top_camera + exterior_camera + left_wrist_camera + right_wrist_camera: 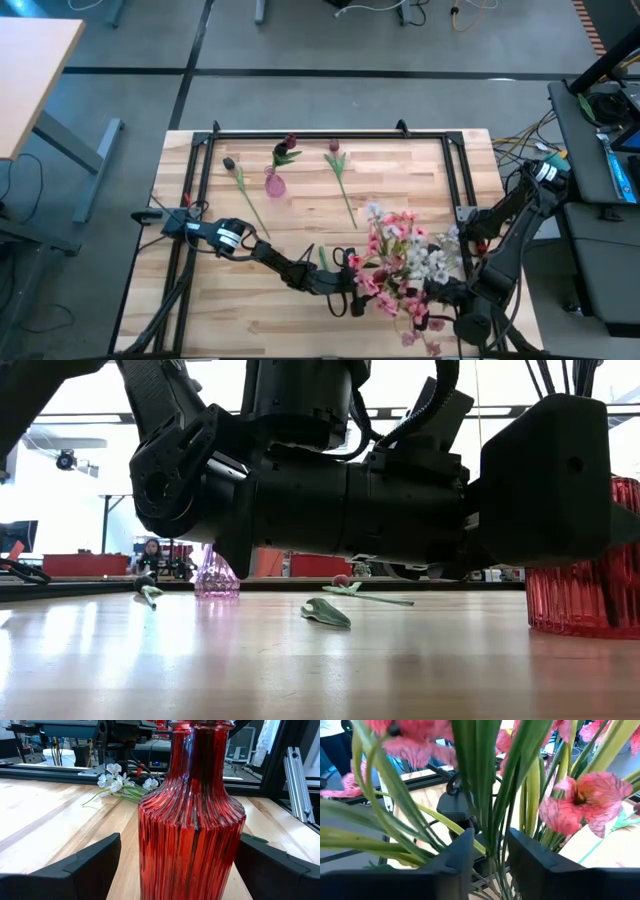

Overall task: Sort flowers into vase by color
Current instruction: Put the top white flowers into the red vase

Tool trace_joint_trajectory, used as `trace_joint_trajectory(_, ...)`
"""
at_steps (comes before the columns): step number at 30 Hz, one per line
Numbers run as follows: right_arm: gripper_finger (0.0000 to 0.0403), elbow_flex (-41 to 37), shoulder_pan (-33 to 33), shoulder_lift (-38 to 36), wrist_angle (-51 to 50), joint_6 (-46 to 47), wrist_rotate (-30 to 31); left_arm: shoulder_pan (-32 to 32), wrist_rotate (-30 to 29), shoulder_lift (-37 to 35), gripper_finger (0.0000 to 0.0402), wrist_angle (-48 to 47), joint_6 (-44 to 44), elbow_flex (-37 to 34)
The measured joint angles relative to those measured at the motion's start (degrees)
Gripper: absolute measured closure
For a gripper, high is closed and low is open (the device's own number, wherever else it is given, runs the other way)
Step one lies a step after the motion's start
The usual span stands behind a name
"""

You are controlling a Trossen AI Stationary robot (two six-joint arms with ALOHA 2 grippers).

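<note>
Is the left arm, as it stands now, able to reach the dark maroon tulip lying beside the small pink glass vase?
Probably yes: the left claw stands open around the ribbed red glass vase, holding nothing, and bare wood lies between it and the dark maroon tulip.

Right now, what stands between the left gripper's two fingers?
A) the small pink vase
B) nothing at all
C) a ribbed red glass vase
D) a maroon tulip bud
C: the left wrist view shows the ribbed red vase upright between the left gripper's open fingers, one dark finger on each side; the small pink vase stands far off, near the tulips.
</note>
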Motion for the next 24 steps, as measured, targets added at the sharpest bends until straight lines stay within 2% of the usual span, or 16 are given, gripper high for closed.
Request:
trace_joint_trajectory(4,0.0259,0.7,0.1,-0.2,0.1,-0.6,-0.1,0.0,0.0,0.0,0.005,0.0,0.0,0.0)
trace_joint_trajectory(8,0.026,0.8,0.1,-0.2,-0.1,-0.3,-0.4,0.0,0.0,0.0,0.005,0.0,0.0,0.0)
trace_joint_trajectory(12,0.0289,0.8,0.1,-0.2,-0.4,1.0,-0.5,0.0,0.0,0.0,0.005,-0.1,0.0,0.0)
trace_joint_trajectory(18,0.0382,0.8,0.1,-0.2,-2.0,2.7,-0.9,0.0,0.0,0.0,0.005,-0.1,0.0,0.0)
trace_joint_trajectory(24,0.0393,0.8,-0.2,-0.2,-3.6,5.1,-2.4,0.0,0.0,0.0,0.005,-0.2,0.0,0.0)
